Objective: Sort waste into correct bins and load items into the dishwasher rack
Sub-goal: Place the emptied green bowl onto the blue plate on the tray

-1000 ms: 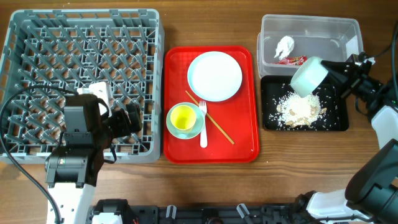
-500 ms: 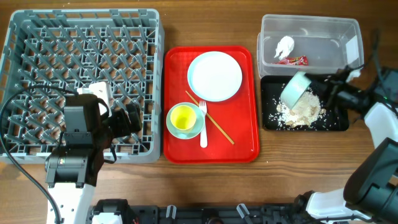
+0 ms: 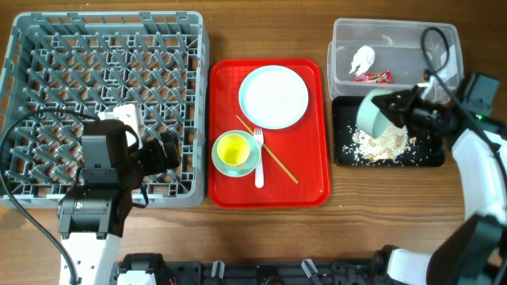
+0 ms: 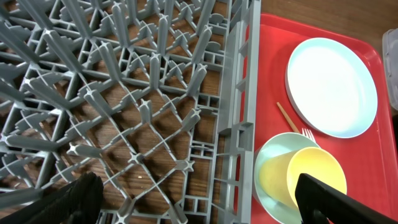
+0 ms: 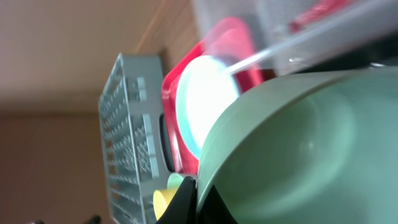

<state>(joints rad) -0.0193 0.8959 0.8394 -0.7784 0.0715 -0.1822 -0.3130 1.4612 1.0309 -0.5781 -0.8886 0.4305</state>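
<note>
Right end effector (image 3: 402, 115) is clamped on the rim of the mint-green bowl (image 3: 374, 115), holding it tipped on its side just above the black tray (image 3: 428, 154). The bowl's mouth faces the arm, and in the right wrist view the bowl fills just the lower right of the shot. Under it, the rice scraps (image 3: 380, 142) sit in a heap in the middle of that tray, with some loose bits scattered around. Just behind, touching the black tray's far edge, is the clear tub (image 3: 396, 32) with the white tissue (image 3: 363, 57) and the red wrapper (image 3: 374, 77) inside. To the left is the red tray (image 3: 309, 186), carrying the pale blue plate (image 3: 273, 96). In front of the plate, the yellow cup (image 3: 233, 150) sits inside the light blue bowl (image 3: 252, 162), with the white fork (image 3: 258, 162) and a wooden stick (image 3: 277, 162) alongside. The left end effector (image 4: 199, 186) has its fingers spread wide with nothing in them, and it hangs over the near right corner of the grey rack (image 3: 103, 47). It's all on a wooden bench (image 3: 380, 229).
</note>
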